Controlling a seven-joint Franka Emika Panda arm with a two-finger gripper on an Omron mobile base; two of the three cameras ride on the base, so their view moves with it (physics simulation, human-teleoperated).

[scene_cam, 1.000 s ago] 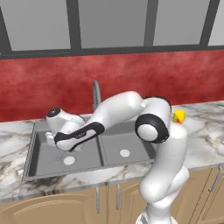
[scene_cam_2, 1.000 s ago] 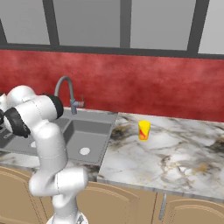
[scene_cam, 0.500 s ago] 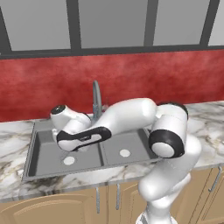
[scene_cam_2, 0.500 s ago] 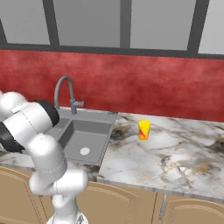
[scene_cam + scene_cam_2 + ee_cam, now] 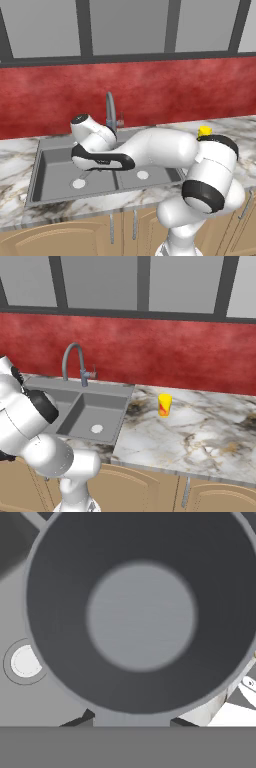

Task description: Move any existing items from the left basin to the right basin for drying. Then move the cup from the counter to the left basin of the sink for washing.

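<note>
End effector (image 5: 132,722) straddling grey pot (image 5: 141,614) rim, over left basin (image 5: 30,612)

Red backsplash (image 5: 150,356) w/ grey windows (image 5: 100,281) above; tan cabinets (image 5: 150,488).

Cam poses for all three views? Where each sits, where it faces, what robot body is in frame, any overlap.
Left base view: behind-left of the arm, looking down at the sink; arm stretches over the left basin.
Right base view: behind-right, facing the right basin, counter and cup; arm at left edge.
Hand view: looks straight down into the pot, with a drain beside it.
Shared: both base views show the faucet.
</note>
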